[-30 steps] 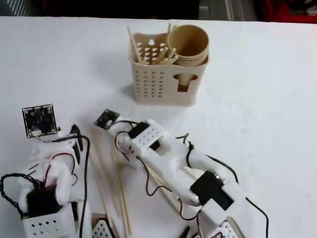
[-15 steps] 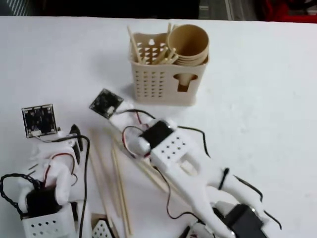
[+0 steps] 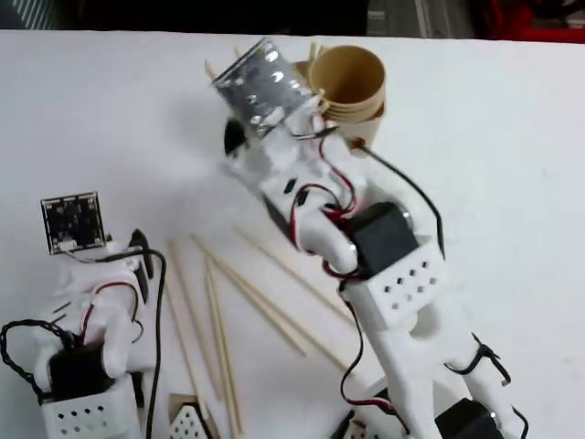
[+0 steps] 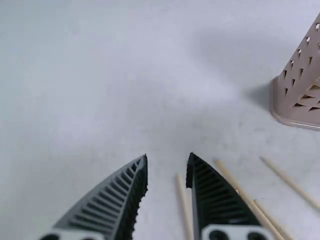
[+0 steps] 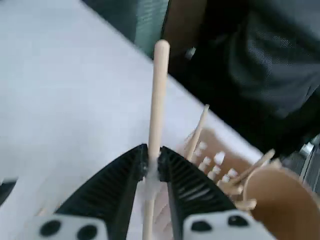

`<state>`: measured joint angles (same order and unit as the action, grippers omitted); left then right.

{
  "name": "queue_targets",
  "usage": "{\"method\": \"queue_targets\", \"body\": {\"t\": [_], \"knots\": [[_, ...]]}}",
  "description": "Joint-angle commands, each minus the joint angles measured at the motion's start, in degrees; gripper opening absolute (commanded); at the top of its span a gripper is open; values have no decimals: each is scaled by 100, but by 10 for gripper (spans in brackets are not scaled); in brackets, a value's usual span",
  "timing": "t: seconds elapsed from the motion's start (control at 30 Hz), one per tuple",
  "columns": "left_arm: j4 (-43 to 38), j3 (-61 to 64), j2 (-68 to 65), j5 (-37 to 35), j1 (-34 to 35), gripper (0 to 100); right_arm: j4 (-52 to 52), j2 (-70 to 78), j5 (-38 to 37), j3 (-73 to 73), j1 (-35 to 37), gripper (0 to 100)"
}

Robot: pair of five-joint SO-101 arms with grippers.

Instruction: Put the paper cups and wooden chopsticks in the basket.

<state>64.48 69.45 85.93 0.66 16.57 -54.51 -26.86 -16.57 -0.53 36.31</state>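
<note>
Near the basket (image 5: 212,150), our right wrist view shows the right tool (image 5: 152,161) pinching one chopstick (image 5: 159,90). We see the left tool (image 4: 166,165) narrowly parted over the surface (image 4: 100,75).

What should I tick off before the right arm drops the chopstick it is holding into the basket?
1. Grip: right gripper shut on the chopstick: ok.
2. Chopstick's lower end over the basket opening: cannot tell; the arm covers that spot in the high view.
3. Room in the basket: cups stacked at one side, a few sticks beside them: ok.
4. Left gripper open, low over the table, apart from the basket: ok.
5. Table cleared: not ok; loose chopsticks lie on it.
</note>
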Motion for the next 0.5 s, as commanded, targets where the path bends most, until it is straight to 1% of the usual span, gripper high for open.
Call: {"method": "queue_targets", "body": {"t": [0.0,0.17,0.3,0.47], "knots": [[-123,18,66,35,31,143,954,-207,132,387,-163,18],[-123,26,66,44,31,143,2255,-198,888,387,-549,18],[-123,26,66,44,31,143,3037,92,967,378,-875,18],[-123,26,66,44,31,143,3635,1015,976,378,-1165,18]]}}
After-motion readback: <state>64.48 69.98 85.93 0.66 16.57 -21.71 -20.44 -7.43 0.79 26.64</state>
